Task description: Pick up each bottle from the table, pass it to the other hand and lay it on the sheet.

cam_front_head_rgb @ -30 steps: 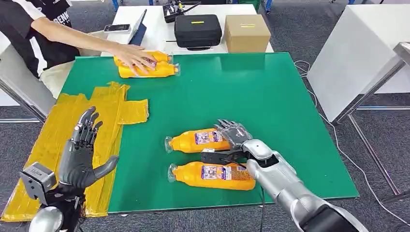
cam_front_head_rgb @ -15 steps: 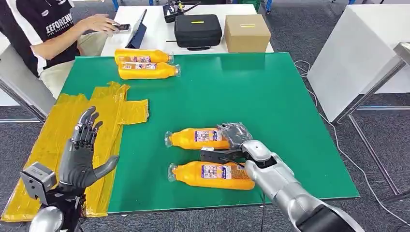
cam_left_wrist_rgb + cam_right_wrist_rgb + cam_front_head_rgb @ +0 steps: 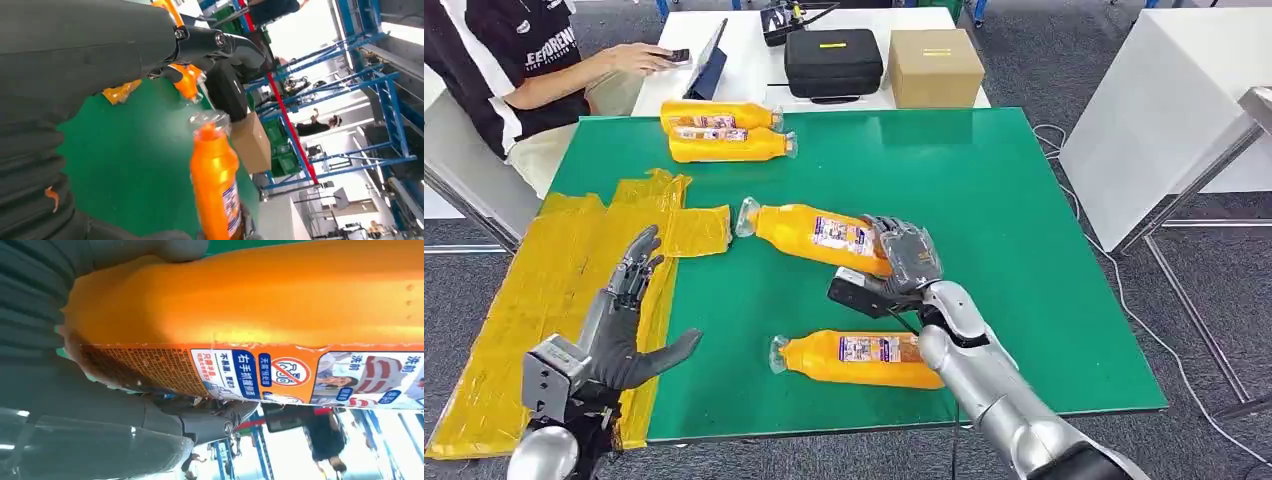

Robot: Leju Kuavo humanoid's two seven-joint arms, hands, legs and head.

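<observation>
Right robot hand (image 3: pixel 902 262) is wrapped around the base end of one orange bottle (image 3: pixel 816 233), fingers over the top, thumb underneath. The bottle looks clear of the desk (image 3: pixel 984 190), roughly level, cap end pointing across toward the left side. That orientation makes sense: gripping the base leaves neck and shoulder free for the other hand to take. The right wrist view confirms it, with label and orange body pressed tight against the palm.

Left robot hand (image 3: pixel 629 320) holds nothing. Fingers spread, thumb out, palm turned inward, hovering above the near edge of the yellow sheet (image 3: pixel 564 290). It reads as a receiving pose, positioned so that after the handover the drop onto the sheet is short. From its wrist camera the cap end of the held bottle (image 3: pixel 216 175) is close, though the hand and bottle are apart; no contact.

My call: mid-transfer, pickup done, handover not yet made. Next needs the cap end brought into the open left palm before the right lets go; slick plastic and a one-ended grip mean it could tip or slip.

A second bottle (image 3: pixel 859 358) lies on the desk near the front edge, just beside the right forearm, waiting its turn. Two more bottles (image 3: pixel 724 132) lie side by side at the far left corner, next to a seated person (image 3: pixel 514 60) who is busy at the white table (image 3: pixel 744 60) beyond. Sheet has no bottles on it.
</observation>
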